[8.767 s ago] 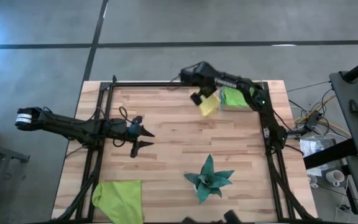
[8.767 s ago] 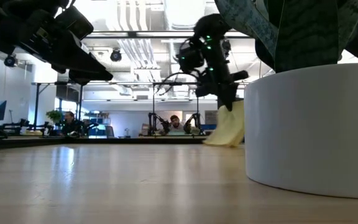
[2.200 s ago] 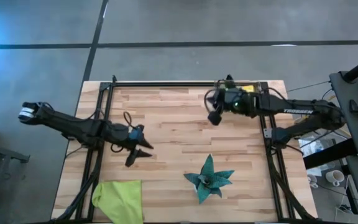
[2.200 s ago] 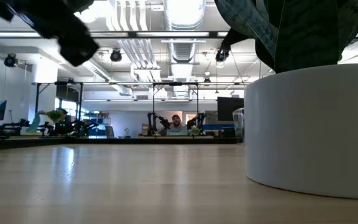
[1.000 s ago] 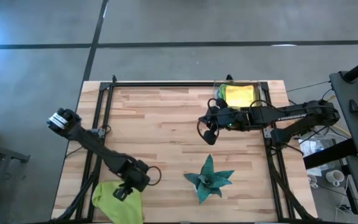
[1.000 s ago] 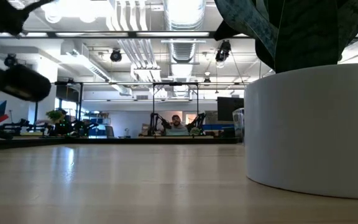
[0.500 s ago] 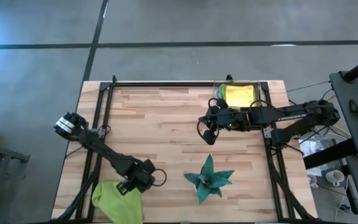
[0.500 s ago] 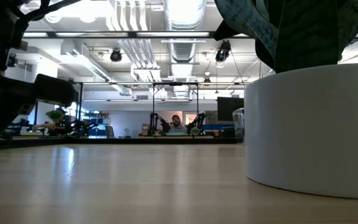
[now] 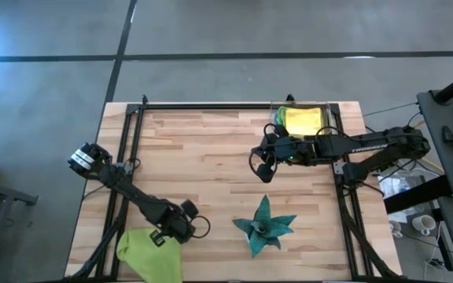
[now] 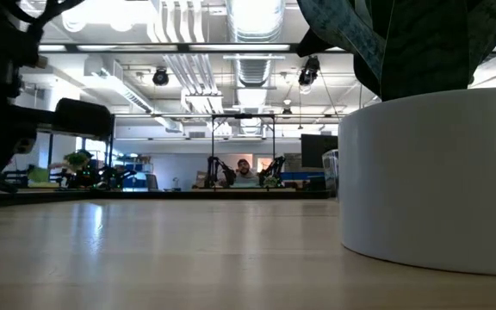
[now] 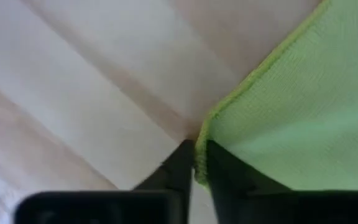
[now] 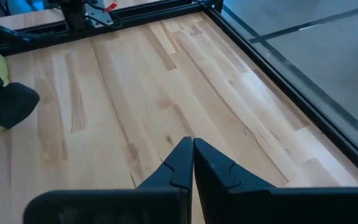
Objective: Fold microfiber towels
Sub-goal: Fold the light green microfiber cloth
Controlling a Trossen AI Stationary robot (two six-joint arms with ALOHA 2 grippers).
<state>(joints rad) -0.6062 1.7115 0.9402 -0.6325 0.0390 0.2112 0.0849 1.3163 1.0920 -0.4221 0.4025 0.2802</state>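
1. One lime green microfiber towel (image 9: pixel 149 253) lies loosely spread at about 7 o'clock on the pale wooden slatted table (image 9: pixel 211 157), close to the near edge
2. The left gripper (image 9: pixel 160 236) is down at that towel's 1 o'clock corner; seen from its wrist, the two dark fingers (image 11: pixel 178 163) are pressed together with the towel's hemmed edge (image 11: pixel 199 163) caught between them, so it is pinching the cloth
3. One folded stack of towels (image 9: pixel 301 119) sits at about 1 o'clock by the back rail, a yellow microfiber towel on top and a strip of green showing at its left side; how many cloths lie in the stack I cannot tell
4. The right gripper (image 9: pixel 263 169) hangs over bare wood just right of the table's centre, its fingers (image 12: pixel 185 163) pressed tight together on nothing
5. One dark teal spiky star-shaped plant (image 9: pixel 264 226) stands at about 5 o'clock, well apart from both grippers
6. From table height its white round pot (image 10: pixel 433 176) fills the right side, and one person (image 10: pixel 244 171) sits far back in the room
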